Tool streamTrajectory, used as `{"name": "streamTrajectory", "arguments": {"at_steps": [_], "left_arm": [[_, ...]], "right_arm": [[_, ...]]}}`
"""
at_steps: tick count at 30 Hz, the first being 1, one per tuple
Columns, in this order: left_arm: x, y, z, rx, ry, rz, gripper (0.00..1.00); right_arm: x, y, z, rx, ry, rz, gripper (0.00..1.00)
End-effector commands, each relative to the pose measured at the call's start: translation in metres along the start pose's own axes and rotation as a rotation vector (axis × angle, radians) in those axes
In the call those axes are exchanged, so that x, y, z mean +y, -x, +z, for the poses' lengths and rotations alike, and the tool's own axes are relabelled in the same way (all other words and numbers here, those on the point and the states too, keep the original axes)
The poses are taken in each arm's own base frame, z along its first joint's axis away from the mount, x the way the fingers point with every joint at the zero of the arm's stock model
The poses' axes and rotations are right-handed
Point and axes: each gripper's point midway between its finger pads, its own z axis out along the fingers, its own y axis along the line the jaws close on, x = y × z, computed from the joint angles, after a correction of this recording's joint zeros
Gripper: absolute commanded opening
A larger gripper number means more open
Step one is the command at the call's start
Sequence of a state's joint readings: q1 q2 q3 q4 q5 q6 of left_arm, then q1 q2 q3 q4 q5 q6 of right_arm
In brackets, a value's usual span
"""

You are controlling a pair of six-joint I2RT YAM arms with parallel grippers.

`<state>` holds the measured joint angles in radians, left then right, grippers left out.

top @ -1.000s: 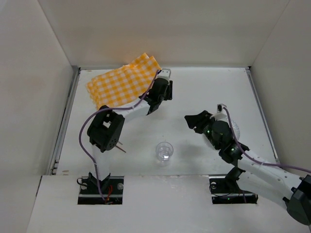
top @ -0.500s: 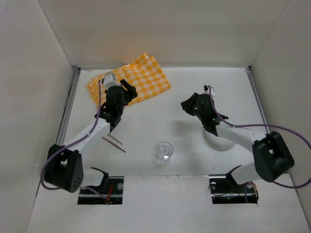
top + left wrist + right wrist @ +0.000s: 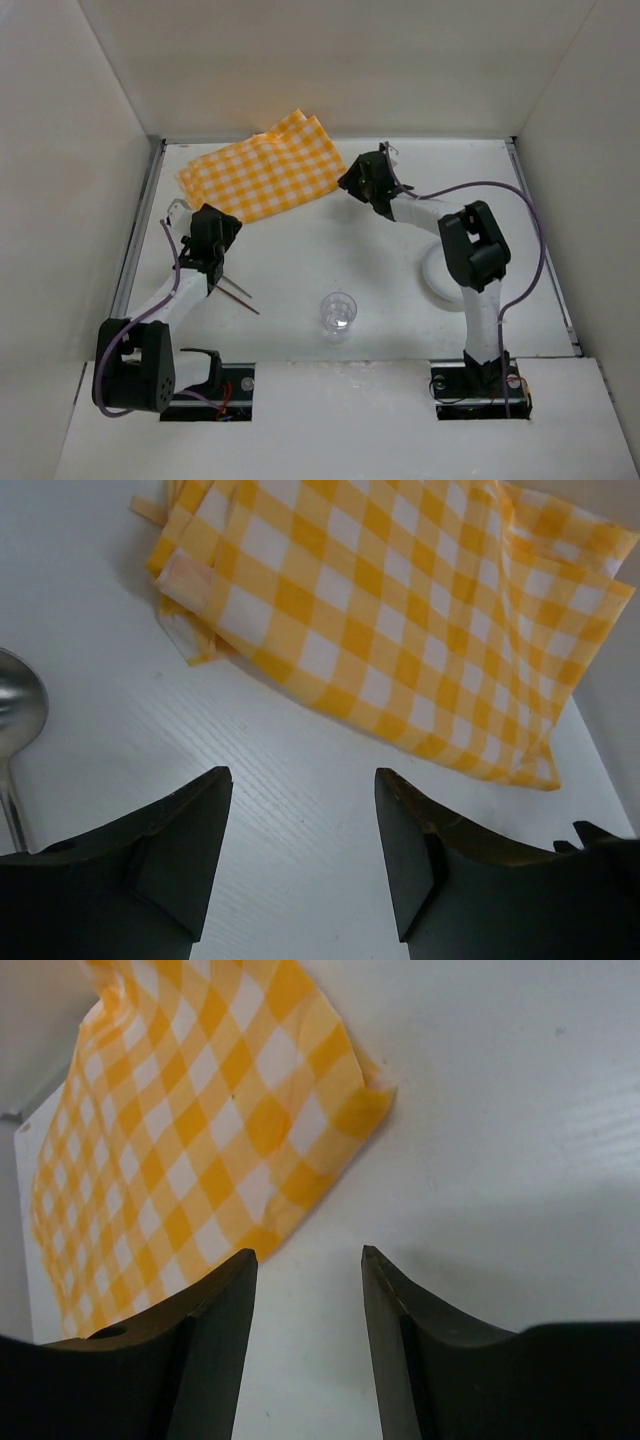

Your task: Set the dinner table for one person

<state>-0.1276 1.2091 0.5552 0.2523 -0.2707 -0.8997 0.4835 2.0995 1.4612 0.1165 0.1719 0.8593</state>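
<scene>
Orange-checked cloth (image 3: 262, 178) is flanked at the far left of the dinner table (image 3: 330, 250); left gripper (image 3: 300, 810) and right gripper (image 3: 308, 1270) are held parted, empty, near opposite ends; laying it out is judged in hand; a corner must be pinched next.

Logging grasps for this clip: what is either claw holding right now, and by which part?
Nothing. The left claw and right claw both stand open over bare dinner table, short of the checked cloth.

White arm links (image 3: 483, 325), black joints (image 3: 478, 245), purple cables (image 3: 480, 183)
</scene>
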Motion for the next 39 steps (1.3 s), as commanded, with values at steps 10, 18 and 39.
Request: {"name": "streamTrajectory", "arguments": {"at_steps": [10, 18, 39], "left_arm": [[0.015, -0.001, 0.019, 0.046, 0.056, -0.138, 0.59], [0.022, -0.002, 0.023, 0.058, 0.051, -0.163, 0.62], [-0.017, -0.066, 0.027, 0.228, -0.064, -0.232, 0.63]], "right_arm": [[-0.019, 0.016, 0.055, 0.042, -0.165, 0.103, 0.5], [-0.021, 0.009, 0.08, 0.116, -0.181, 0.121, 0.33], [-0.122, 0.041, -0.029, -0.071, -0.126, 0.328, 0.14]]}}
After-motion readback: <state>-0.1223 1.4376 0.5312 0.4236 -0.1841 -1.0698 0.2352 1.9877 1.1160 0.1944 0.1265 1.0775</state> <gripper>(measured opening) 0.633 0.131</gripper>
